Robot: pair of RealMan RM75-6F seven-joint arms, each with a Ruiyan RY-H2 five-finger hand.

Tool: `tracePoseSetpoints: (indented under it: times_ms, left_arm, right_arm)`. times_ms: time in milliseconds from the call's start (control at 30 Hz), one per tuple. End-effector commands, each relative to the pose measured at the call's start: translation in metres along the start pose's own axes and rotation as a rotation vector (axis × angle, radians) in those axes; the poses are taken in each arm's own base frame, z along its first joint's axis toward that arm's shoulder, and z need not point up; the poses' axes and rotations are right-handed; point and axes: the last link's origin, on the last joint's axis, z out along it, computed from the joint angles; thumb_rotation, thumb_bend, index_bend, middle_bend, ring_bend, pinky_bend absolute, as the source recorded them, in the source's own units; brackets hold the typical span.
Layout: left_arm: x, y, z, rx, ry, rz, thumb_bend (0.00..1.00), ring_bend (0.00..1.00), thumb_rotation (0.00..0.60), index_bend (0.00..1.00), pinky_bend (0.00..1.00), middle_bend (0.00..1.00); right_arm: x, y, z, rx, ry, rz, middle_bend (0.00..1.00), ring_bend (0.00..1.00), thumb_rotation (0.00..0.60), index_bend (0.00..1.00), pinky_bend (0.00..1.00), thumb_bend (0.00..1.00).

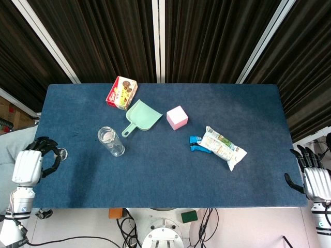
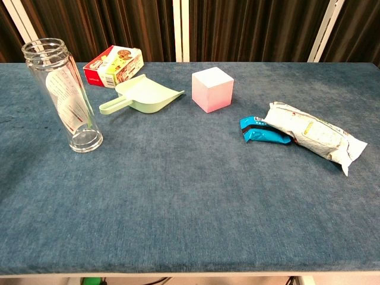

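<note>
Above the tabletop's left side, our left hand pinches a lid; right hand hangs open, empty.

A blue bench is filling the frame's middle. At the left edge, the left hand is pinching a small round lid just over the bench's side. A clear open jar is standing nearby, right of it. At the lower right corner, the right hand is hanging beside the bench, fingers spread, holding nothing.
</note>
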Motion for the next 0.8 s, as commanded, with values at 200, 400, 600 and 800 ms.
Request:
tracePoseSetpoints:
  times_ms: [200,400,600,800]
  left_arm:
    - [0.042,0.032,0.047,-0.102,0.018,-0.007,0.41,0.24,0.6,0.61,0.37,0.38]
    - [0.031,0.066,0.08,-0.185,-0.029,-0.013,0.41,0.24,0.6,0.62,0.37,0.38]
    - [0.022,0.086,0.099,-0.218,-0.051,-0.014,0.42,0.24,0.6,0.62,0.37,0.38]
    - [0.01,0.096,0.105,-0.228,-0.094,-0.009,0.42,0.24,0.6,0.62,0.37,0.38]
  right_arm:
    - [0.0,-0.002,0.001,0.005,-0.001,-0.005,0.03,0.0,0.6,0.16,0.11,0.33]
    - [-0.003,-0.004,0.001,0.009,-0.012,-0.005,0.03,0.0,0.6,0.15,0.11,0.33]
    - [-0.001,-0.001,0.0,0.0,-0.006,-0.008,0.03,0.0,0.6,0.16,0.11,0.33]
    - [-0.004,-0.001,0.001,0.0,-0.013,-0.005,0.03,0.0,0.6,0.15,0.11,0.33]
